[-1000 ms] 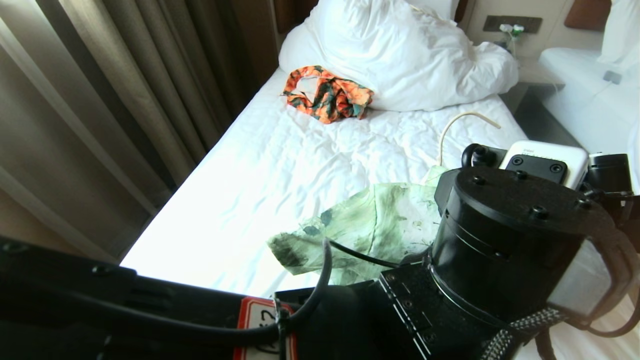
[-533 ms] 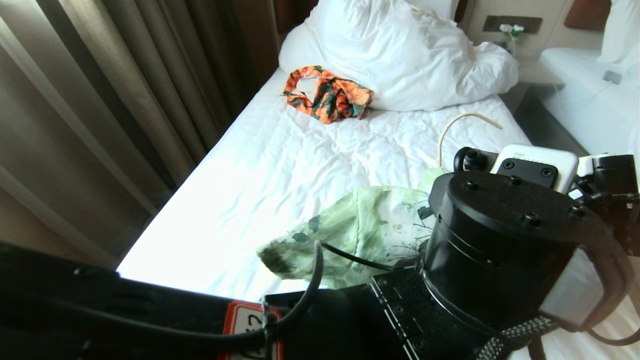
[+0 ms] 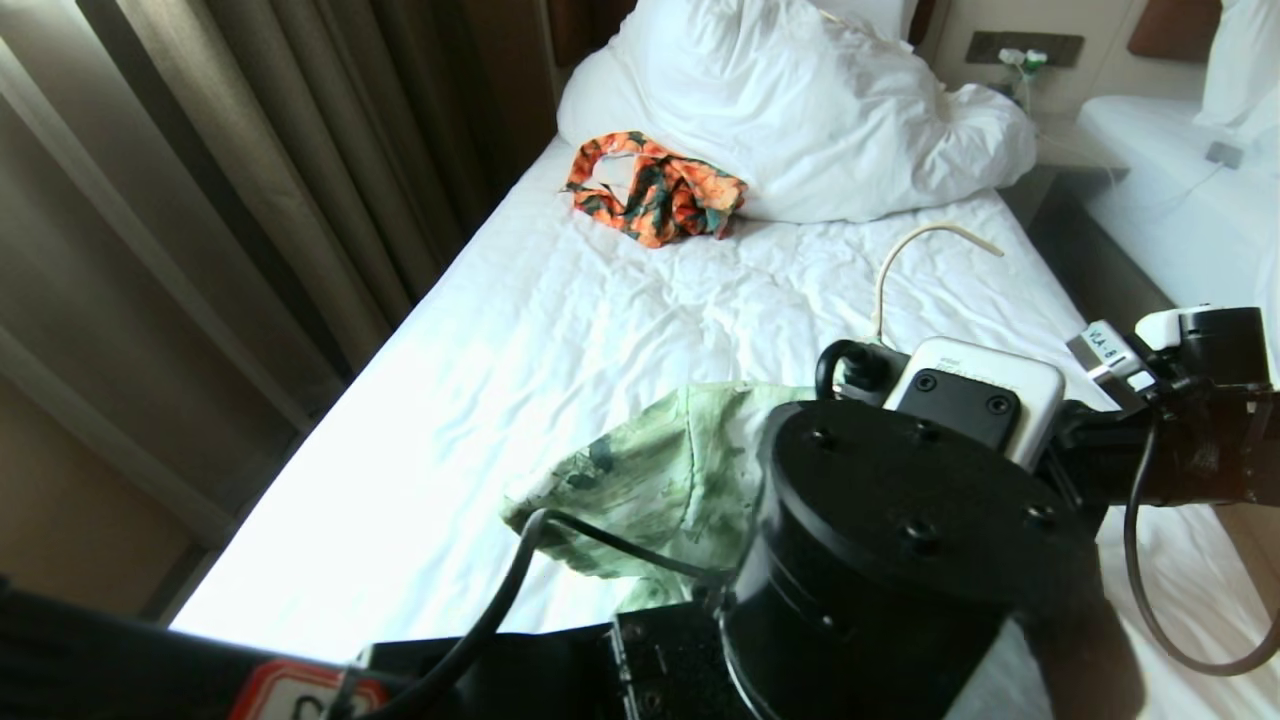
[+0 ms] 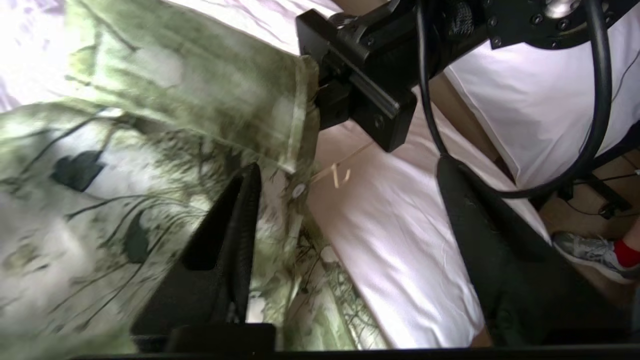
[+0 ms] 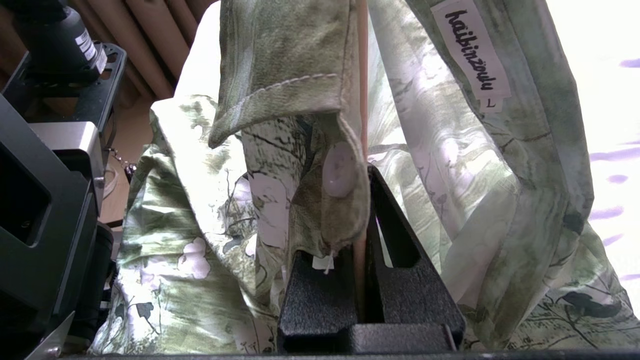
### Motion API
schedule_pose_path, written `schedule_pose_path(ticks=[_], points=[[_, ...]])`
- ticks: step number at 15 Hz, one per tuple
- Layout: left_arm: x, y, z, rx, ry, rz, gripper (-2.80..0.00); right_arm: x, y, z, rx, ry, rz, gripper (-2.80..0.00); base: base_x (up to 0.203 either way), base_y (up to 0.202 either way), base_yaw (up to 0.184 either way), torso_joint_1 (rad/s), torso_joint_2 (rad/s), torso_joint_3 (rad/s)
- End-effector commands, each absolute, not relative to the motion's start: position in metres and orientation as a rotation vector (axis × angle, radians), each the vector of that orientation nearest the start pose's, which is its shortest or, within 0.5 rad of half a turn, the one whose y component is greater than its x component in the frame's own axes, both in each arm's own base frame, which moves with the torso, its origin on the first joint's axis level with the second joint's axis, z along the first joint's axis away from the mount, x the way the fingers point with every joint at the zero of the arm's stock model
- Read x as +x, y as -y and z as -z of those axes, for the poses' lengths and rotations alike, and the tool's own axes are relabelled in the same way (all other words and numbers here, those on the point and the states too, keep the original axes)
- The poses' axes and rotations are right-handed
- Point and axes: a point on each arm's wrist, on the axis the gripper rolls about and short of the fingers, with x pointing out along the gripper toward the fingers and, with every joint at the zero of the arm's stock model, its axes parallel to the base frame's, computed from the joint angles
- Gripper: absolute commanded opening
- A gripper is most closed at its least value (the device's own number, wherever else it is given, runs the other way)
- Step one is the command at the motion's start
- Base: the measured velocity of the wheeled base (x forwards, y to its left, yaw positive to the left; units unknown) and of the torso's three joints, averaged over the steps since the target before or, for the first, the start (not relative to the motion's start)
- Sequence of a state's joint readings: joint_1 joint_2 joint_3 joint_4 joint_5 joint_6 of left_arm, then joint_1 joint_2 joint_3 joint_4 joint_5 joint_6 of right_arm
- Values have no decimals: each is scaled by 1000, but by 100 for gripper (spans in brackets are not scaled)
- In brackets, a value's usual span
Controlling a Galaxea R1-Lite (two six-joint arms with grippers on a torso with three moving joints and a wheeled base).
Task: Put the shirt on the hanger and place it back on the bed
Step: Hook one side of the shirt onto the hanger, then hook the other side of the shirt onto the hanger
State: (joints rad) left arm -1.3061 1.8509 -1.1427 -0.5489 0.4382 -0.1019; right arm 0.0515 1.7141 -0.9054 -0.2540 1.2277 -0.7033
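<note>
**Hanger rod pinched by the right gripper, shirt draped beside the spread left gripper**

The shirt was seen raised just above the bed, its sleeve spilling toward 9 o'clock from the two wrists in the head view. The hanger was visible there only as a cream hook curving up at about 12 o'clock from the left wrist, toward the headboard end.

In the right wrist view the right gripper was found closed together on the thin hanger rod, with the buttoned placket edge caught alongside it. The rod's long axis ran straight out from between the fingers, in line with them, and the collar label was seen at about 1 o'clock from the pinch.

In the left wrist view the left gripper was seen with its fingers wide apart and nothing clamped; shirt cloth lay against one finger only, and the right gripper was placed at about 12 o'clock, near.

The left gripper was judged the freer and nearer one for drawing the remaining cloth along the rod.
</note>
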Motion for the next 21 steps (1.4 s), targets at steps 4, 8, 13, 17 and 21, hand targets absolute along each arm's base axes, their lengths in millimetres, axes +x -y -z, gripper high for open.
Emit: schedule_pose_path(ticks=[4,8,13,17,21], points=[[97,301,-235,21,-124,840,-280,294,-33,-173,-260,-39,-1333,-280,0,0,0,0,0,0],[111,252,-264,27,-42,901,-280,293,-32,-175,-267,-31,-1326,-280,0,0,0,0,0,0],[174,217,-267,109,-87,1061,0,294,-33,-172,-286,-4,-1326,-280,0,0,0,0,0,0],[214,229,-250,233,-76,1140,0,293,-35,-170,-280,-10,-1336,-280,0,0,0,0,0,0],[236,249,-237,293,-65,1147,0,294,-36,-166,-273,-16,-1344,-280,0,0,0,0,0,0]])
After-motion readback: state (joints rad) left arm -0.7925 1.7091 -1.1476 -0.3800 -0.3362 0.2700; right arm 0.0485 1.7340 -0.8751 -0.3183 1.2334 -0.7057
